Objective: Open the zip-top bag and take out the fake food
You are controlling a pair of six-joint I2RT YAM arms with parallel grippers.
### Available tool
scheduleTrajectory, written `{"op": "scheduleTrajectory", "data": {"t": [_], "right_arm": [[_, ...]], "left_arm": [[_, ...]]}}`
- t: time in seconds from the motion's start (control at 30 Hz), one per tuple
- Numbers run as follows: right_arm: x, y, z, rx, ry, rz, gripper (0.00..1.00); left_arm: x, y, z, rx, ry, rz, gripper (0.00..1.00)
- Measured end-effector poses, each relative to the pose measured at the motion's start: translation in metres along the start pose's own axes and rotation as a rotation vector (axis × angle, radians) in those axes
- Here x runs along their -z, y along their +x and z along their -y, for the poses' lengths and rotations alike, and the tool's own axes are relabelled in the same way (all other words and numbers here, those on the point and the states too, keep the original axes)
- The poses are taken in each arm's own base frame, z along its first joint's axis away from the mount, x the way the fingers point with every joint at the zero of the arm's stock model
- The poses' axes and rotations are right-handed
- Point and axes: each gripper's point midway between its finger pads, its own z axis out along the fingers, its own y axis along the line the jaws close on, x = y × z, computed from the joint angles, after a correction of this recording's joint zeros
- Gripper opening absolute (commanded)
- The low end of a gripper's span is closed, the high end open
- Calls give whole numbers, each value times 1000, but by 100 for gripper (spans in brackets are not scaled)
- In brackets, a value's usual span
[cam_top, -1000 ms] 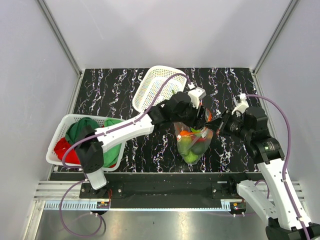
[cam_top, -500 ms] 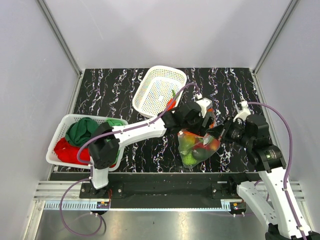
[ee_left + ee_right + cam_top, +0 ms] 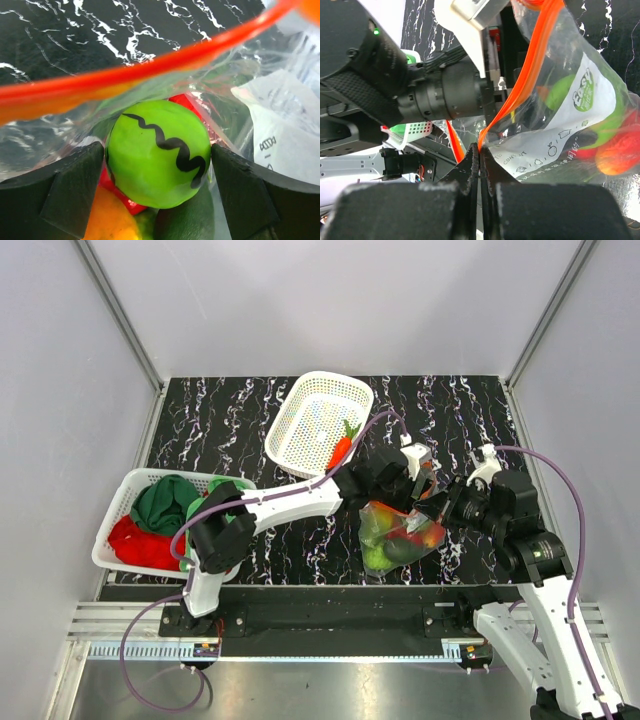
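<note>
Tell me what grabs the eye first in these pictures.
A bright green ball with a black squiggle fills the left wrist view, inside the zip-top bag, between the spread fingers of the left gripper. The right gripper pinches the bag's orange zip strip right of table centre. Farther back, a toy carrot lies in a white mesh basket.

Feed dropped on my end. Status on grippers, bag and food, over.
Left gripper open inside zip-top bag mouth, jaws straddling green ball. Right gripper shut on bag's orange strip. Carrot out, in white basket; rest bagged. Nothing blocking.
</note>
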Motion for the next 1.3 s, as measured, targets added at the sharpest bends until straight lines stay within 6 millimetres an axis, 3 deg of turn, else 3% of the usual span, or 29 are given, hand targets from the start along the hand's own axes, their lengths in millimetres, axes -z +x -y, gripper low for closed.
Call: {"op": "scheduleTrajectory", "data": {"t": [0.13,0.17,0.4,0.57,0.8,0.97,1.17,1.3], "right_arm": [[2,1,-1,2,-2,3,0],[2,1,0,2,-2,3,0],[7,0,4,22,25,26,0],[12,0,12,34,68,43,0],[12,-1,17,37,93,49,0],[10,-1,20,36,107,46,0],[9,-4,25,31,141,52,0],[11,-4,28,30,160,53,0]], "left_arm": [[-4,0,3,8,20,5,54],[-5,0,4,10,23,5,42],[-2,-1,1,-26,12,7,0],[24,-16,3,-83,-25,38,0],[84,-83,41,-164,28,220,0],[113,-109,54,-207,35,304,0],[141,-134,30,-215,-41,375,0],[166,-157,-20,-166,-136,432,0]]}}
